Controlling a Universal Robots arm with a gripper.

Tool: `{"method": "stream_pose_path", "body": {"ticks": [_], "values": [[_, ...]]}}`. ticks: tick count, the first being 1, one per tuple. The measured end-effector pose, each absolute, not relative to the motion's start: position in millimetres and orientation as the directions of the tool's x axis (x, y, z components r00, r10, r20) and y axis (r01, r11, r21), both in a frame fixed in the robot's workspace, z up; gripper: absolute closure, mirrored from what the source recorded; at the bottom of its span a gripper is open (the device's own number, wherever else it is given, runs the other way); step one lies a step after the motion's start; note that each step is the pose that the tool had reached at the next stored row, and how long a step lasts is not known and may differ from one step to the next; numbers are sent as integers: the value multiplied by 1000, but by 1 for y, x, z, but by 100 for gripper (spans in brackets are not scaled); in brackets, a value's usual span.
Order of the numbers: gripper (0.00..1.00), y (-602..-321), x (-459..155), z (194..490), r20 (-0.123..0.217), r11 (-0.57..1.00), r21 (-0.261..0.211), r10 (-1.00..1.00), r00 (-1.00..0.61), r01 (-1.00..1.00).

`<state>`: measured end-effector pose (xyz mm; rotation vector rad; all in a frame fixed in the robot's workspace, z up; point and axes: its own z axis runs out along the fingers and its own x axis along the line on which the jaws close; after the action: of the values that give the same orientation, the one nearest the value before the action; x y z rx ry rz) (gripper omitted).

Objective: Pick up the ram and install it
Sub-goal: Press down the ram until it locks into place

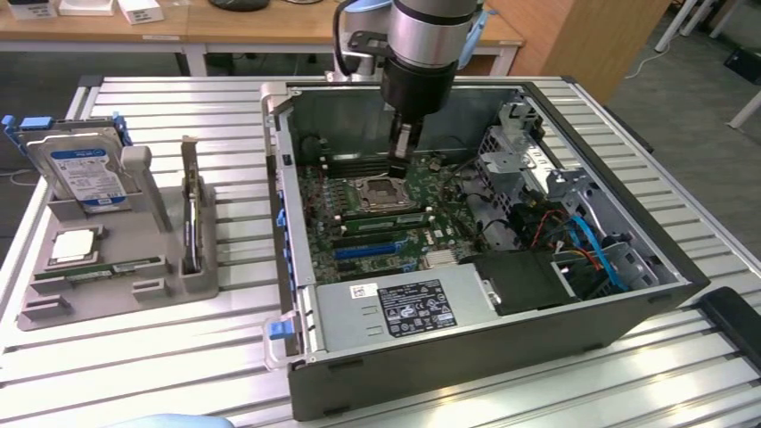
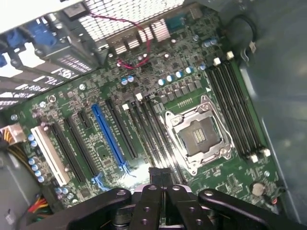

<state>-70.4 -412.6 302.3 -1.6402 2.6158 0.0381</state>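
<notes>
The ram (image 1: 107, 267), a long thin green stick, lies flat in the grey tray (image 1: 143, 234) on the exterior view's left, outside the computer case. My gripper (image 1: 400, 171) hangs inside the open case (image 1: 476, 357), far from the ram, well above the motherboard at the near side of the empty CPU socket (image 1: 383, 192). In the wrist view the gripper (image 2: 160, 178) is shut, its dark fingers pressed together with no green stick between them. It hovers over the long black slots (image 2: 151, 136) beside the socket (image 2: 199, 134). More empty slots (image 2: 237, 110) with white clips lie on the socket's other side.
The tray also holds an upright hard drive (image 1: 85, 174), a silver CPU chip (image 1: 74, 243) and a thin upright card (image 1: 191, 209). Inside the case are a power supply (image 1: 405, 308), a metal drive cage (image 1: 523, 152) and cables (image 1: 589, 254). Case walls surround the gripper.
</notes>
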Motion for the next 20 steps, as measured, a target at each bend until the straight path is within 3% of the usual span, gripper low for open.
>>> {"method": "stream_pose_path", "body": {"ticks": [20], "values": [[90,-413,-70,301,-55,675,-10,-737,-674,-737]]}}
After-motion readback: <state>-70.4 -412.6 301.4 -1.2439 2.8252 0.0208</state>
